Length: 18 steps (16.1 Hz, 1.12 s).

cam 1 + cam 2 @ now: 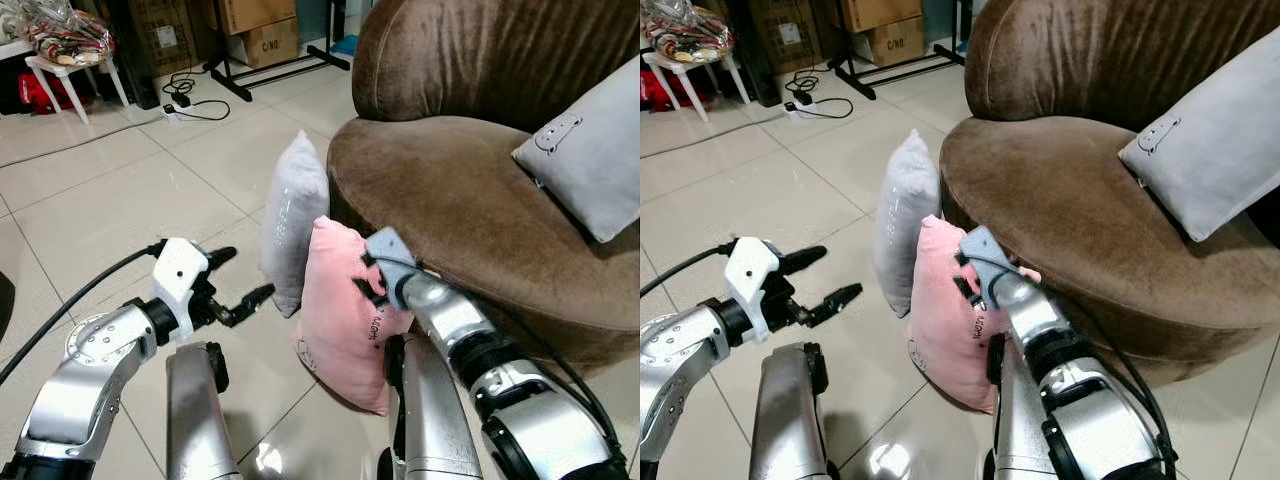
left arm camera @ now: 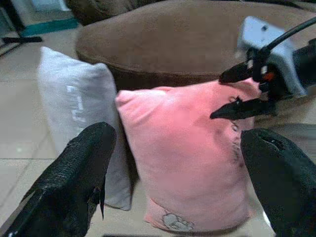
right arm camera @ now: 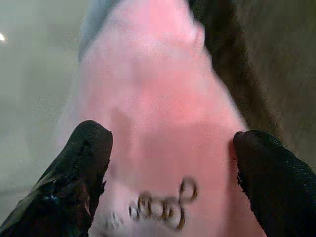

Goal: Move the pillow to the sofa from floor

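Note:
A pink pillow (image 1: 335, 320) stands upright on the tiled floor, leaning against the front of the brown sofa (image 1: 470, 190). A grey pillow (image 1: 292, 215) stands just beside it on the far side. My right gripper (image 1: 368, 280) is open at the pink pillow's upper corner by the sofa. In the right wrist view its fingers (image 3: 84, 163) straddle the pink fabric (image 3: 158, 123). My left gripper (image 1: 248, 273) is open a short way left of both pillows, touching neither. In the left wrist view it faces the pink pillow (image 2: 182, 163).
A light grey cushion (image 1: 590, 150) lies on the sofa seat at right. At the back stand a white stool (image 1: 65, 65) with a bag, floor cables (image 1: 190, 102), a black stand base (image 1: 270, 72) and cardboard boxes (image 1: 265, 42). Open tiles lie to the left.

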Tool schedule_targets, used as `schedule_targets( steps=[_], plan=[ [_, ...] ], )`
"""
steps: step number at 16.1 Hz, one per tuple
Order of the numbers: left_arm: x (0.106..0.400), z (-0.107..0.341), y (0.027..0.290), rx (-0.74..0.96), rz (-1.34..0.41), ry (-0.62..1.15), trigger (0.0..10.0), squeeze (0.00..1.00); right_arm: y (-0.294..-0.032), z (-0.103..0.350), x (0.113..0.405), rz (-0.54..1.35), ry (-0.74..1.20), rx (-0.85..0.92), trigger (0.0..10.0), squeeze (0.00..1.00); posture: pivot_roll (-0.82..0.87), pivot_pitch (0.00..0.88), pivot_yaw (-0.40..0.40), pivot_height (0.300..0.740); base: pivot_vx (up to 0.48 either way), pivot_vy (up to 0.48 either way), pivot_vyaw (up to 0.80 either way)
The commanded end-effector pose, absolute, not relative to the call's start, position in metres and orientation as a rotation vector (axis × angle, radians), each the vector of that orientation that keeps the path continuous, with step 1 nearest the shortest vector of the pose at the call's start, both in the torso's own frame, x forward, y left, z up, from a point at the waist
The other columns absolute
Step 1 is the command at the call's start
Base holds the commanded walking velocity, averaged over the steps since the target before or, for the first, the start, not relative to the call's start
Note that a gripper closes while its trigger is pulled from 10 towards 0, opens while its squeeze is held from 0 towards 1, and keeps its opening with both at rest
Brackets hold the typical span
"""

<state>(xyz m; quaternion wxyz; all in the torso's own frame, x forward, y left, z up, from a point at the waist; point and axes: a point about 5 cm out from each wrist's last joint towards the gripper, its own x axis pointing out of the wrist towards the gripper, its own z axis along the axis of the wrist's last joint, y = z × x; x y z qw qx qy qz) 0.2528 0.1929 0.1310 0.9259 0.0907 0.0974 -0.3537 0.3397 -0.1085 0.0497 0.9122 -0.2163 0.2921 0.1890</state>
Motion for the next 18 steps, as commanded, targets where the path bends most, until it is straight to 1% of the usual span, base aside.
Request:
schedule_targets(
  steps=[1, 2, 3, 4, 5, 6, 10, 12, 14, 18],
  plan=[
    [0.252, 0.136, 0.192, 0.205, -0.759, 0.203, 10.0, 0.00, -0.107, 0.053, 0.344, 0.371, 0.586, -0.481, 10.0, 0.00, -0.04, 0.000, 0.011, 0.401, 0.000, 0.000, 0.00],
    [0.251, 0.135, 0.192, 0.209, -0.766, 0.212, 10.0, 0.00, -0.107, 0.049, 0.343, 0.362, 0.602, -0.481, 10.0, 0.00, -0.04, 0.000, 0.011, 0.401, 0.000, 0.000, 0.00],
    [0.249, 0.132, 0.194, 0.226, -0.785, 0.242, 10.0, 0.00, -0.106, 0.045, 0.342, 0.341, 0.604, -0.493, 9.0, 0.00, -0.04, 0.000, 0.011, 0.401, 0.000, 0.000, 0.00],
    [0.249, 0.132, 0.195, 0.230, -0.789, 0.247, 10.0, 0.00, -0.106, 0.044, 0.342, 0.335, 0.600, -0.497, 9.0, 0.00, -0.04, 0.000, 0.011, 0.401, 0.000, 0.000, 0.00],
    [0.248, 0.133, 0.197, 0.229, -0.798, 0.256, 10.0, 0.00, -0.105, 0.044, 0.342, 0.311, 0.592, -0.499, 1.3, 0.00, -0.01, 0.000, 0.012, 0.401, 0.000, 0.000, 0.00],
    [0.246, 0.133, 0.199, 0.228, -0.812, 0.273, 10.0, 0.00, -0.104, 0.044, 0.343, 0.295, 0.581, -0.513, 0.0, 0.00, -0.01, 0.000, 0.012, 0.401, 0.000, 0.000, 0.00],
    [0.241, 0.132, 0.202, 0.231, -0.827, 0.304, 10.0, 0.00, -0.096, 0.041, 0.341, 0.300, 0.584, -0.511, 0.0, 0.00, 0.01, 0.000, 0.017, 0.401, 0.000, 0.000, 0.00],
    [0.239, 0.133, 0.204, 0.232, -0.830, 0.310, 10.0, 0.00, -0.091, 0.039, 0.339, 0.307, 0.592, -0.469, 0.0, 0.00, 0.01, 0.000, 0.020, 0.401, 0.000, 0.000, 0.00],
    [0.236, 0.133, 0.206, 0.241, -0.841, 0.331, 10.0, 0.00, -0.085, 0.039, 0.337, 0.320, 0.574, -0.490, 0.0, 0.00, 0.02, 0.000, 0.024, 0.401, 0.000, 0.000, 0.00],
    [0.231, 0.133, 0.207, 0.269, -0.851, 0.350, 10.0, 0.00, -0.081, 0.037, 0.335, 0.335, 0.560, -0.530, 0.0, 0.00, 0.03, 0.000, 0.029, 0.401, 0.000, 0.000, 0.00]
  ],
)
